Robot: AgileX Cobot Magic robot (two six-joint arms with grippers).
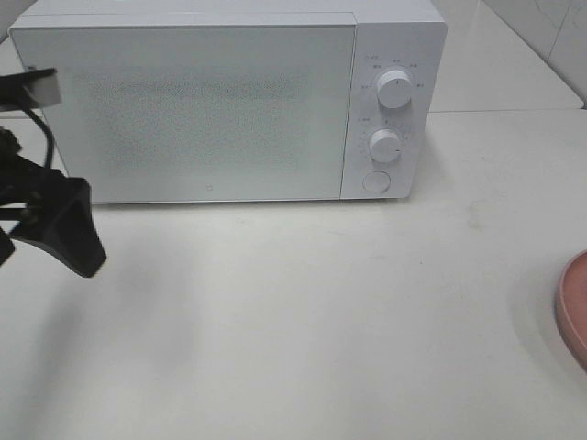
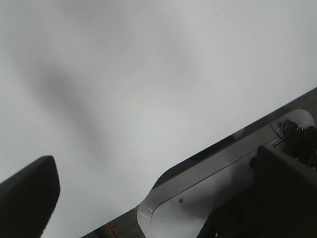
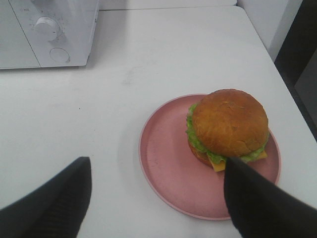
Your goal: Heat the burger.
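Microwave shut, burger on plate at table's right edge; both claws, left and right, spread, empty. Open door first.

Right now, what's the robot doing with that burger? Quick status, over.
Left gripper open, empty, by the microwave. Right gripper open above the plate, not gripping. Burger on plate, untouched. Microwave door shut, table between bare.

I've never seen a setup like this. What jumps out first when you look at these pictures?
A big white microwave with its door shut stands at the back of the white table. Off to its right, a burger with lettuce and cheese sits on a pink plate. The right gripper hangs open just above the plate.
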